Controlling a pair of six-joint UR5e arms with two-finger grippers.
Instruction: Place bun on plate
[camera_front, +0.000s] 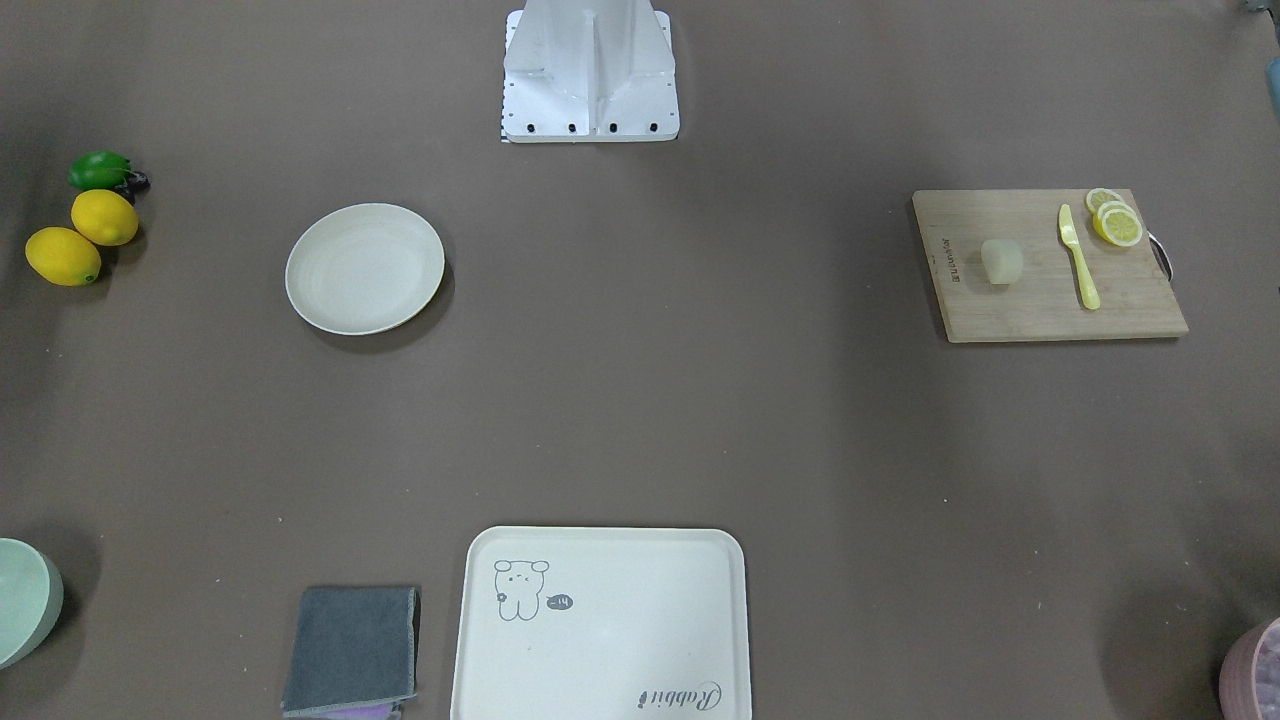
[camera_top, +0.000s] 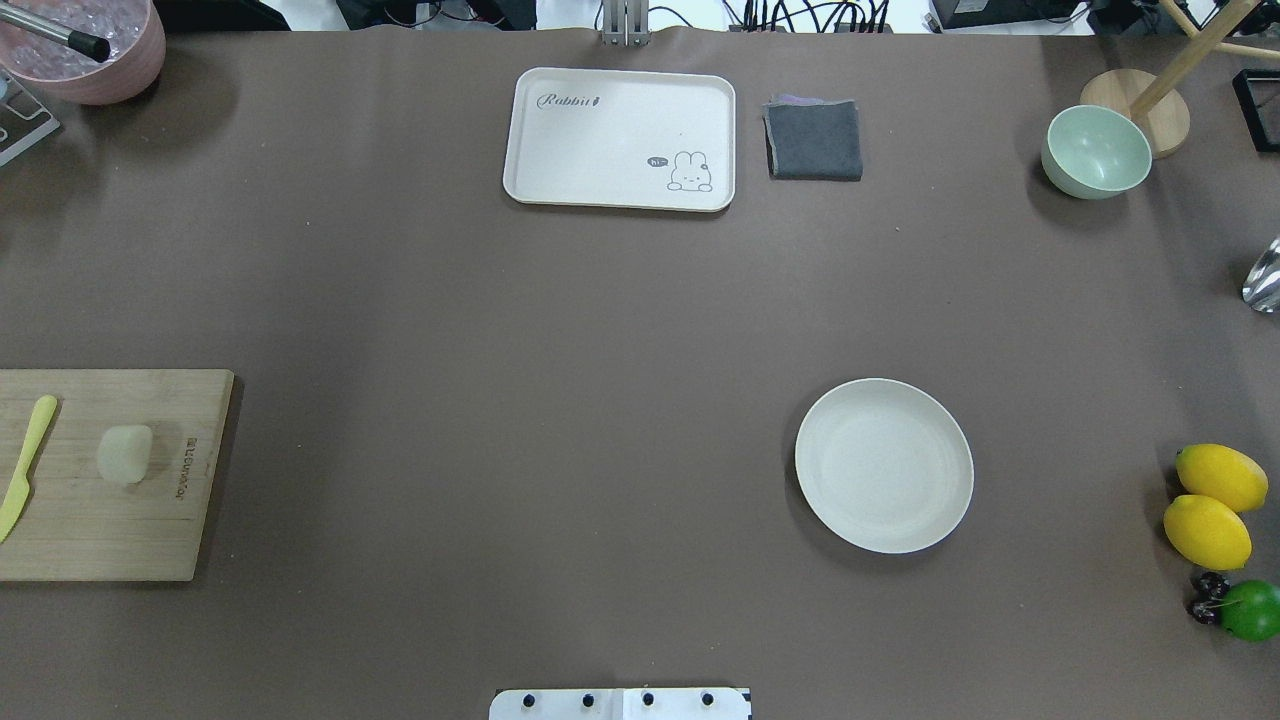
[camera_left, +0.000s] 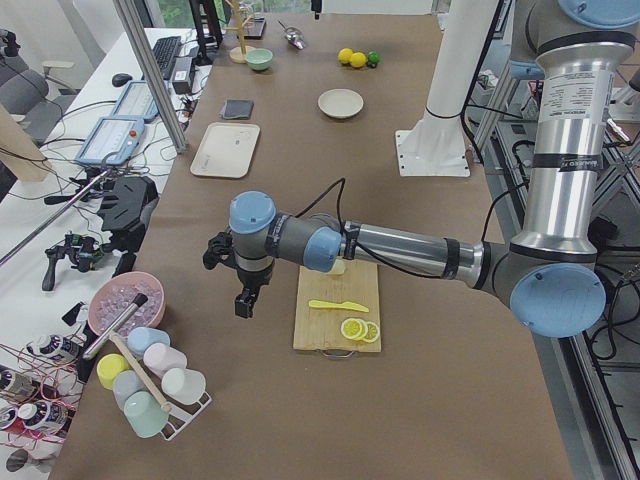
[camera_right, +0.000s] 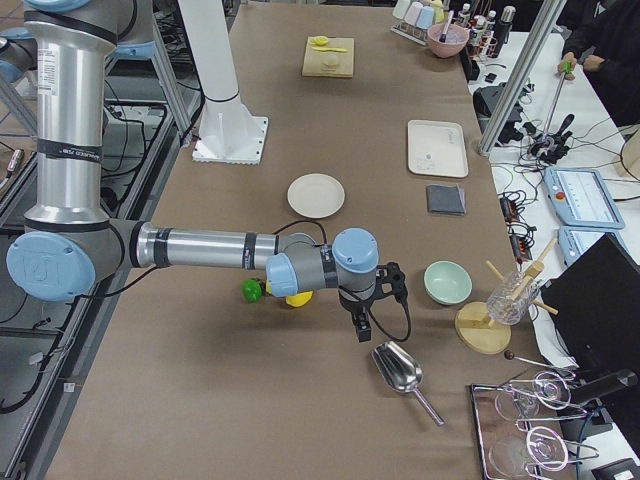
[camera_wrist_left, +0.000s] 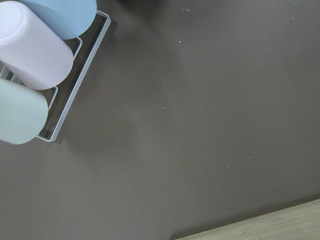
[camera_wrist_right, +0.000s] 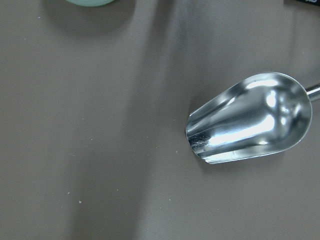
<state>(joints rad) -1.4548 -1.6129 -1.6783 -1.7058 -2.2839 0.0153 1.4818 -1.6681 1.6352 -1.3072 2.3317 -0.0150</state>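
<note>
The bun (camera_front: 1002, 262) (camera_top: 125, 453) (camera_right: 332, 62), a small pale rounded block, lies on a wooden cutting board (camera_front: 1040, 305) (camera_top: 110, 530) at my left end of the table. The empty round cream plate (camera_front: 365, 268) (camera_top: 884, 465) (camera_left: 341, 103) (camera_right: 316, 195) sits on my right half. My left gripper (camera_left: 245, 298) hangs over bare table beside the board, between it and a cup rack. My right gripper (camera_right: 360, 325) hangs past the lemons, near a metal scoop. Both grippers show only in the side views, and both are open.
On the board lie a yellow knife (camera_front: 1078, 258) and lemon slices (camera_front: 1117, 222). A rabbit tray (camera_top: 620, 138), grey cloth (camera_top: 814, 140) and green bowl (camera_top: 1096, 152) line the far edge. Lemons (camera_top: 1210, 505), scoop (camera_wrist_right: 250, 120), cup rack (camera_wrist_left: 35, 70) and pink bucket (camera_top: 85, 45) stand at the ends.
</note>
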